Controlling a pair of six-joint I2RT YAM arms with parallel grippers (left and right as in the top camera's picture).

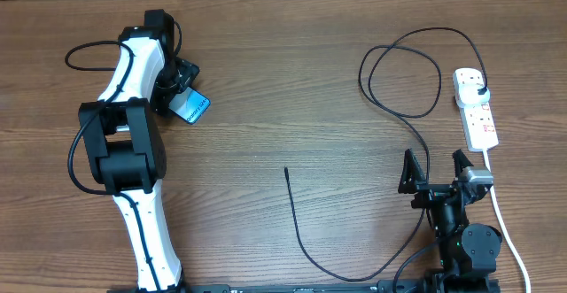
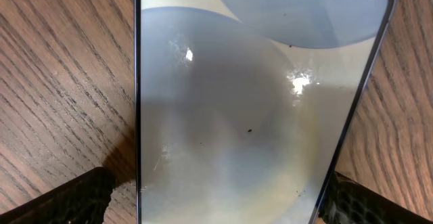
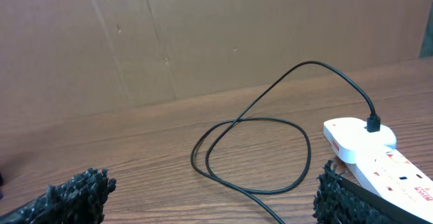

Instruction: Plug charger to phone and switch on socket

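Table (image 1: 292, 80): brown wood-grain laminate, matt, with the grain running side to side. White elongated plastic power strip (image 1: 476, 107) with rounded ends and red-marked switches, lying flat; taken as the landmark. Its smooth white cord (image 1: 505, 222) runs from the near end toward the table's front edge. Long thin black charger cable (image 3: 311, 63): its small black plug (image 3: 373, 124) is seated in the strip's far end. From there the cable arcs up and drops into two overlapping loose loops just beside the strip, on the side toward the table's middle. It then trails past the right gripper (image 1: 435, 171) and sweeps along the front edge. The slim straight connector tip (image 1: 286, 170) lies on bare wood well apart from the strip, touching nothing. Right gripper: near the strip's cord end, black rough-textured fingertips (image 3: 74, 197) spread wide, nothing between them. Slim rectangular glass-faced smartphone (image 2: 250, 116), with a pale blue-grey glossy screen, a thin dark frame and rounded corners, sits far across the table from the strip, under the left arm. Left gripper (image 2: 216, 207): released, its jaws straddle the phone's near end, one black ribbed fingertip (image 2: 61, 200) outside each long edge. Cannot tell whether the pads touch the frame. Open wood lies between the phone and the connector tip. The stretch from the tip to the strip is crossed only by cable. Brown cardboard wall (image 3: 203, 34) stands beyond the strip along the table's far edge.
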